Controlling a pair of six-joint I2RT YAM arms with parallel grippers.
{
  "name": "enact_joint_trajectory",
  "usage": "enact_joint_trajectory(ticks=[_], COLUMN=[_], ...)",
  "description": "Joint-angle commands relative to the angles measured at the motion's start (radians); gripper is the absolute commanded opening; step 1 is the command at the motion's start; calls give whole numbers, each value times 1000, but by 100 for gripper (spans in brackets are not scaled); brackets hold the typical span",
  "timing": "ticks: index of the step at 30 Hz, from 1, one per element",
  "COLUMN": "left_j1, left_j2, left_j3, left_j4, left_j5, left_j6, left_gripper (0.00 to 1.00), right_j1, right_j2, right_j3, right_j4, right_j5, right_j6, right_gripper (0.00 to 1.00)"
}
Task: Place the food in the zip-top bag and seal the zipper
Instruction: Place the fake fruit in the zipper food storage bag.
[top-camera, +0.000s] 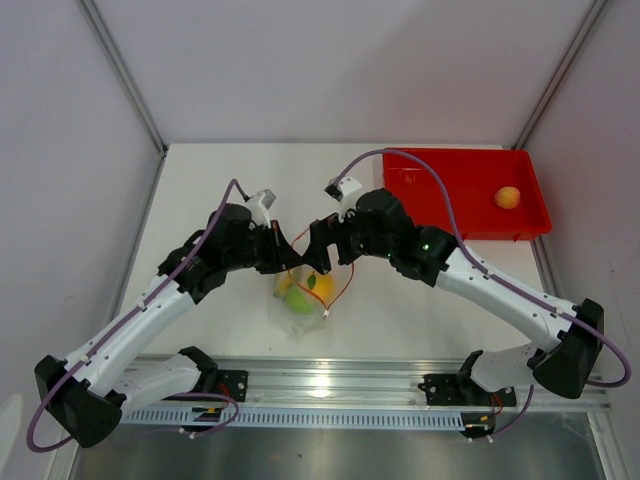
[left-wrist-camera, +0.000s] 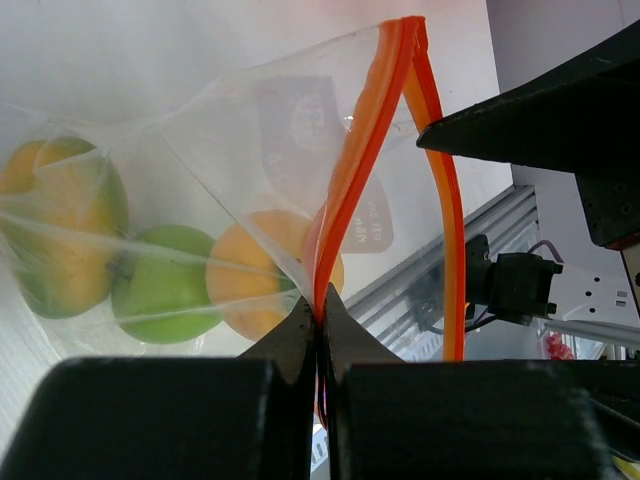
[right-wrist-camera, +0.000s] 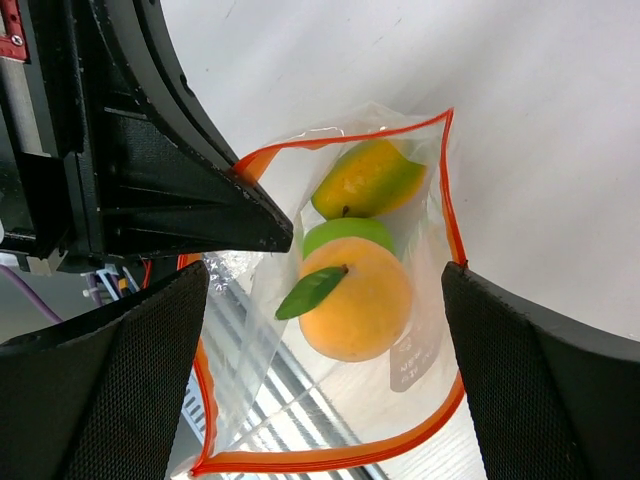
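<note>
Fruit tally: three in the zip-top bag (right-wrist-camera: 420, 330), one peach (top-camera: 507, 197) in the upper-right tray (top-camera: 470, 200), left claw (left-wrist-camera: 320, 318) pinching the unsealed zipper (left-wrist-camera: 360, 170), right claw (right-wrist-camera: 320, 300) spread.

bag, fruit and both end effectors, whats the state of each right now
bag: mouth open, three fruits inside
zipper: unsealed, strips apart
mango: in the bag
apple: in the bag
peach with leaf: in the bag
second peach: loose in the red tray
left end effector: shut on the zipper
right end effector: open, spread over the bag mouth
</note>
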Motion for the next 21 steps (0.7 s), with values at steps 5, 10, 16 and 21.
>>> enact_joint_trajectory(ticks=[5,10,16,21], left_j1=[-5,-5,-6,-6], left_j2=[-27,-34,-47,-63], left_j3=[-4,-13,-28,-37], left_j4=[31,25,23,25], left_j5=[2,-10,-11,-18], left_j6=[-9,-14,-14,-9], left_gripper=[1,1,0,0], right_j1=[1,-20,-82,-97], right_j2=[-66,-79,-105,-125], right_j3=[38,46,58,46], right_j4=[8,-9,-10,13], right_j5=[48,103,113,595], right_j6=[-16,-1,18,128], right_gripper=[99,99,99,99])
